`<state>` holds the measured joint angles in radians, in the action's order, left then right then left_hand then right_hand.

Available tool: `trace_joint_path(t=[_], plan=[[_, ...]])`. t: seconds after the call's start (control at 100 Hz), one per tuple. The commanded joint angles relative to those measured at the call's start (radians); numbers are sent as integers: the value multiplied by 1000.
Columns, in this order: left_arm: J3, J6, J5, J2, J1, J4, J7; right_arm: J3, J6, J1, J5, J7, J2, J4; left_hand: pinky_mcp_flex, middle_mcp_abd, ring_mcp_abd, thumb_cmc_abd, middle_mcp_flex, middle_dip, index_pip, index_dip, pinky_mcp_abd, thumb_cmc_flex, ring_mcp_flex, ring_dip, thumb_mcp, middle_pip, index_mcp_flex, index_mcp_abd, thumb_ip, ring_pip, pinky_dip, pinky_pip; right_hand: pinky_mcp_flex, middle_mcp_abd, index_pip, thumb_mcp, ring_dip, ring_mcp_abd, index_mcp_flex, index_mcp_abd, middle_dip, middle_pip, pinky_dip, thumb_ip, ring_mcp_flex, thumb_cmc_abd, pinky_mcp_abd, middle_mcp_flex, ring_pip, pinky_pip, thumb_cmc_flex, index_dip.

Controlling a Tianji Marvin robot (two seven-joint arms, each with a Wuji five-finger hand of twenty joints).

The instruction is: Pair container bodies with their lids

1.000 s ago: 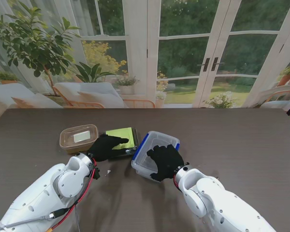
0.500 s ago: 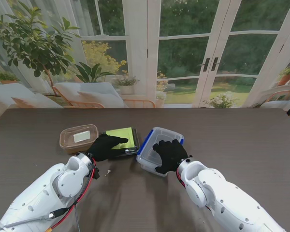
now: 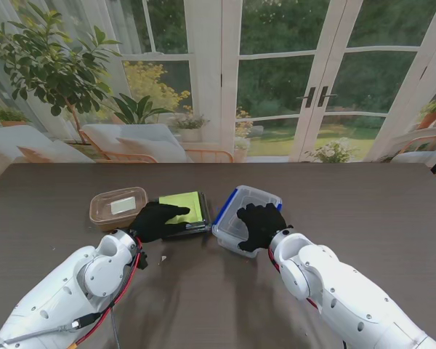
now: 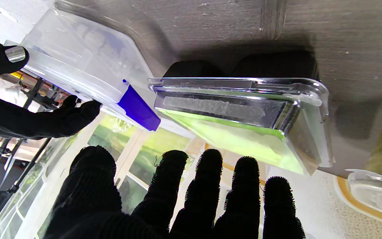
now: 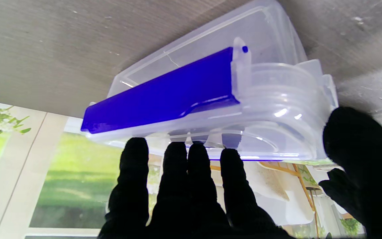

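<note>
Right hand fingers are clasping a translucent rectangular blue-latched box; left hand is lying spread, holding nothing, over a green-lidded box on the woodgrain counter.

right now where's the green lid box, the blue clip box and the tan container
green lid box (image 3: 183,205), stand view, on its lid
blue clip box (image 3: 253,198), stand view, on its far lid
tan container (image 3: 118,206), stand view, on its lid
</note>
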<state>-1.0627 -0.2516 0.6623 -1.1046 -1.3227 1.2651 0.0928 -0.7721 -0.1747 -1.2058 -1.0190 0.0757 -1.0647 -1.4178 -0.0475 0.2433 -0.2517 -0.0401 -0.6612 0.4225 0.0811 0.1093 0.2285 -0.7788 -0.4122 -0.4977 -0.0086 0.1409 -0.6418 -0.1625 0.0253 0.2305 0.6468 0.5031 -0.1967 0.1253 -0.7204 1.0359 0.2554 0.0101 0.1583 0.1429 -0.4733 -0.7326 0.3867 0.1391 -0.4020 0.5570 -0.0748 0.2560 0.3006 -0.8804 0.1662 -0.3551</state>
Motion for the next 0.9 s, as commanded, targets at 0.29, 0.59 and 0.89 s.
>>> trace_joint_path(t=[0.29,0.59,0.89], plan=[[-14,5,2,-5,-7,2,6,-61,24,-23,24,-10,2,20,8,6,-2,2,2,-10,2,2,11,1,10,6,-8,-8,-4,-5,-10,-15,15,-32,108,12,22,-17,37,177,-73,-66,-6,7,-30,-63,-60,-54,-94,-21,46,-19,11,-2],[-38,7,-5,-7,-26,13,18,-168,77,-74,98,-110,-22,-36,7,4,-7,-2,15,-23,1,1,12,6,14,10,-12,-22,-1,-3,-9,-20,16,-39,120,8,38,-90,27,191,-55,-84,-5,29,-22,-62,-5,-46,-110,-47,-19,9,-1,-16],[-96,18,-13,-9,-77,64,28,-284,154,-168,171,-159,-36,-139,7,-7,-14,-7,13,-47,1,2,18,3,16,35,-12,-30,0,-4,-8,-45,3,-65,82,6,28,-78,24,176,17,-96,-2,31,-12,-65,-36,-53,-117,-9,-27,7,6,-21]])
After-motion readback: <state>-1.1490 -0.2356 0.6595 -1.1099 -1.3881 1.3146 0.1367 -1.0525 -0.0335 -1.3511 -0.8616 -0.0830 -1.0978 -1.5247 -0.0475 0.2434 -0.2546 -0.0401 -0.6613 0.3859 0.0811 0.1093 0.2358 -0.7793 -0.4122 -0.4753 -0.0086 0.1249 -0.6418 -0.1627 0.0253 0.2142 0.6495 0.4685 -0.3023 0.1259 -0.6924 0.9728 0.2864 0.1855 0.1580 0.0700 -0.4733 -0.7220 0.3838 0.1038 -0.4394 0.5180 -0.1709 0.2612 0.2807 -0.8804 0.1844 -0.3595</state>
